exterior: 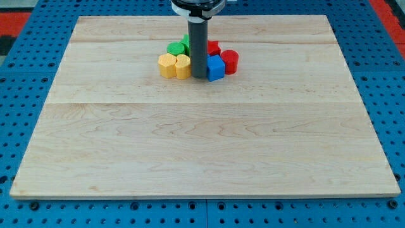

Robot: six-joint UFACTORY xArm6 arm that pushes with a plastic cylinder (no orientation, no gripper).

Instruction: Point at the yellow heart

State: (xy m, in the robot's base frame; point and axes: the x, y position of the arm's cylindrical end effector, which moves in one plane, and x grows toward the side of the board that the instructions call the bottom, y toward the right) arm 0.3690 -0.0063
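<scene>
The blocks sit in one tight cluster near the view's top centre of the wooden board (202, 145). The yellow heart (182, 66) lies at the cluster's front, touching a yellow hexagon-like block (167, 64) on its left. My tip (199, 76) is down at the board, right beside the yellow heart's right side, between it and a blue cube (216, 68). A red cylinder (230, 61) stands right of the blue cube. A green block (176, 48) and a red block (213, 47) lie behind, partly hidden by the rod.
The board's edges drop to a blue perforated table (25, 126) all around. The arm's white and black body (196, 7) hangs above the cluster at the view's top.
</scene>
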